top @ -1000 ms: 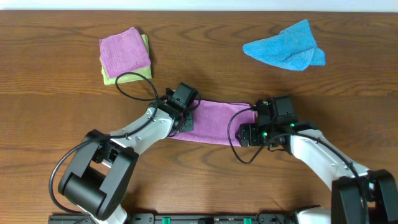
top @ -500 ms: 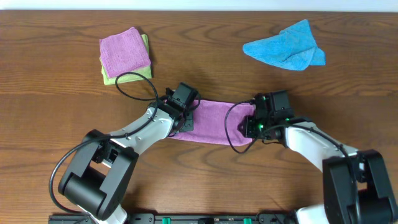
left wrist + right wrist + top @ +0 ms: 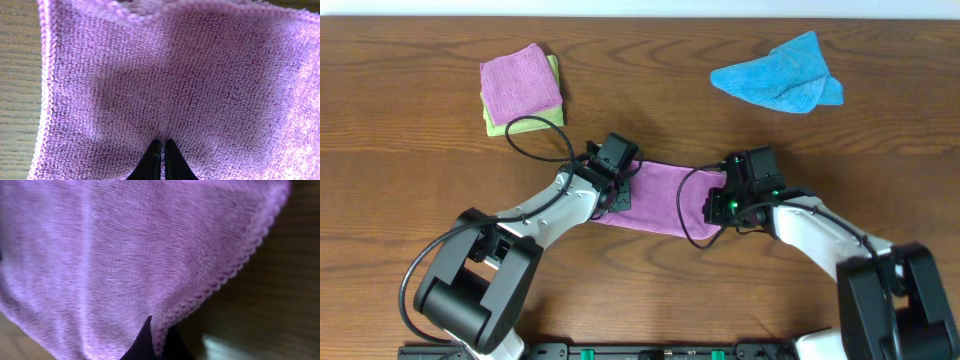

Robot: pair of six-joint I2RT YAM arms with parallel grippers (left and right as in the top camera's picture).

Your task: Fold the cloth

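Note:
The purple cloth (image 3: 665,195) lies as a flat band across the middle of the wooden table. My left gripper (image 3: 620,192) sits at the band's left end. The left wrist view shows that gripper (image 3: 161,146) shut, its black tips pinching a small ridge of the cloth (image 3: 175,75). At the band's right end my right gripper (image 3: 719,208) is shut on the scalloped hem. In the right wrist view the cloth (image 3: 125,245) hangs up and away from that gripper (image 3: 158,341), with the hem running down between the dark fingertips.
A folded pink cloth (image 3: 520,82) rests on a green one (image 3: 498,126) at the back left. A crumpled blue cloth (image 3: 780,78) lies at the back right. Black cables loop beside both wrists.
My right gripper slid left onto the cloth's right edge and went from open to shut on the hem. The left arm stayed where it was.

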